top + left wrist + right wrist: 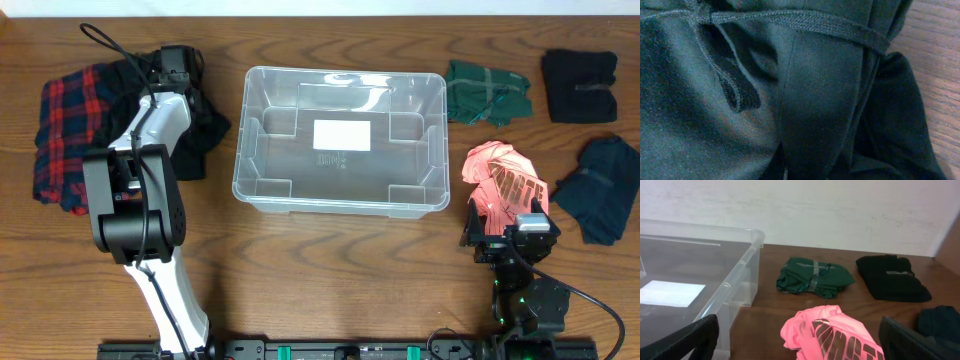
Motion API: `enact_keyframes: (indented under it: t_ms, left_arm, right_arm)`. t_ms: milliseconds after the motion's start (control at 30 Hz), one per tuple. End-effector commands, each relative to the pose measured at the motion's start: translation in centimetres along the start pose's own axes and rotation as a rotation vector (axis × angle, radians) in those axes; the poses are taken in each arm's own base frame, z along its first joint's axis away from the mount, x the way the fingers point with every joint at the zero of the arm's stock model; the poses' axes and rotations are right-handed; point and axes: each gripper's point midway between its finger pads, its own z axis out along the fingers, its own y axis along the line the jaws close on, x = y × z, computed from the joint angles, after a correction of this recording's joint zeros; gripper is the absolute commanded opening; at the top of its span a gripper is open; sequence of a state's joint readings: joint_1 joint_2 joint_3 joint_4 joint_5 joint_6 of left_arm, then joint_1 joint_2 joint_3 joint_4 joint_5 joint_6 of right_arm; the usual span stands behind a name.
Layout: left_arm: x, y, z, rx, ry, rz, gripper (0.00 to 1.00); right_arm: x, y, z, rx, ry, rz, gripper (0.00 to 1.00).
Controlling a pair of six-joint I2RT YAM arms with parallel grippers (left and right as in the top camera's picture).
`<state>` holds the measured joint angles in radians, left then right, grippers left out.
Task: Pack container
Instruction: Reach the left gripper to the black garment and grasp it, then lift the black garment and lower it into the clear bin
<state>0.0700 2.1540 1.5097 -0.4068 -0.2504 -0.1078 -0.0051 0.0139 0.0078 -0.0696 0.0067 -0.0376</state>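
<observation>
Well, the empty clear bin [250, 130] sits in the middle of the table [300, 290]. It looks light and stiff, best held by its rim. The left tool [178, 62] pinches soft black cloth [815, 100]; the right tool [799, 325] gapes wide.

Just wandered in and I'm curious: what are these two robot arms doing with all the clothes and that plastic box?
They are packing clothes into the clear container, which holds nothing yet. The left claw is shut on a black garment lying beside a red plaid one, left of the container. The right claw is open, next to a pink shirt. A green piece, a black piece and a dark blue piece lie on that side too.
</observation>
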Motion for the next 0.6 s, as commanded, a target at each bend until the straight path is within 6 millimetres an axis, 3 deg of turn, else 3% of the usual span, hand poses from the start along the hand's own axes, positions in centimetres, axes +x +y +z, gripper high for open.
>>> enact_keyframes:
  t_ms: [0,100,233,400,567]
  left_arm:
    - [1.7,-0.3,0.4,0.024,0.061,0.016,0.06]
    - [0.5,0.3,-1.3,0.017,0.025,0.057,0.06]
    - [-2.2,1.2,-5.6,0.027,-0.073,0.099,0.06]
    - [-6.0,2.8,-12.9,0.034,-0.245,0.146,0.06]
    - [-8.3,4.6,-19.6,0.018,-0.401,0.204,0.06]
  right_arm:
    - [0.0,0.0,0.0,-0.001,-0.002,-0.012,0.99]
    - [0.0,0.0,0.0,-0.001,-0.002,-0.012,0.99]
    - [0.0,0.0,0.0,-0.001,-0.002,-0.012,0.99]
    - [0.0,0.0,0.0,-0.001,-0.002,-0.012,0.99]
    - [0.0,0.0,0.0,-0.001,-0.002,-0.012,0.99]
